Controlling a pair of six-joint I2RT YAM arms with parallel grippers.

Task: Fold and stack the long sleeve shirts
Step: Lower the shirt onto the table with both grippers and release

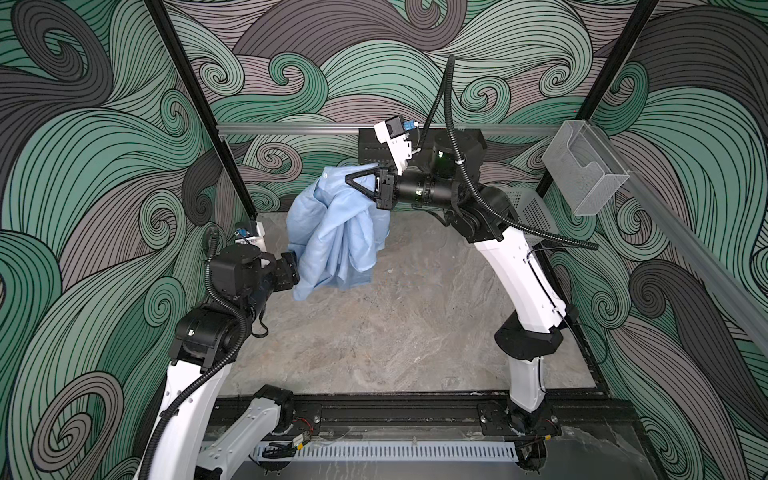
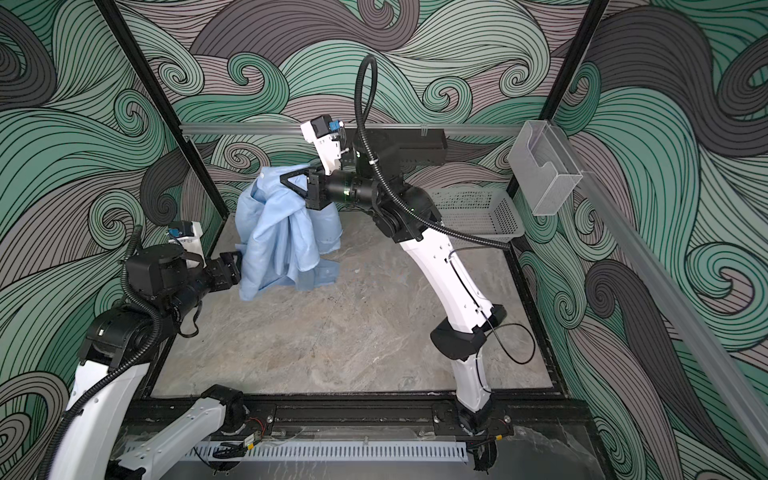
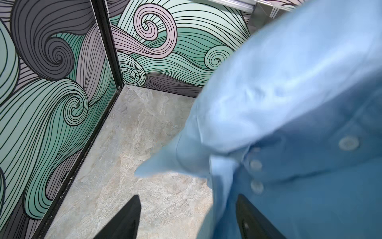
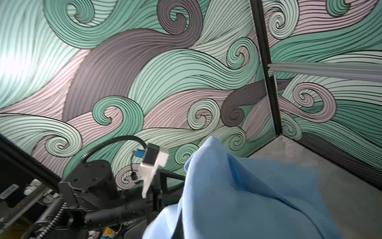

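Blue woven cloth was all bunched up: the shirt hung in a crumpled, twisted mass over the far left part of the table. We could not tell whether its lowest folds touched the stone-patterned surface. The right gripper was raised at the far side with its jaws closed on the upper edge of the fabric, and it carried the hanging weight. The left gripper was raised too and pressed up to the shirt's left side. Its jaws were spread wide, with a buttoned strip of cloth draped past one finger but nothing pinched between them. We judged the task barely begun. No sleeve was laid out, no fold was made, nothing was stacked, and the near half of the table was bare. The shirt had yet to be spread flat, its sleeves brought in, its body folded and the bundle set down. A pale perforated basket sat at the far right behind the right arm.
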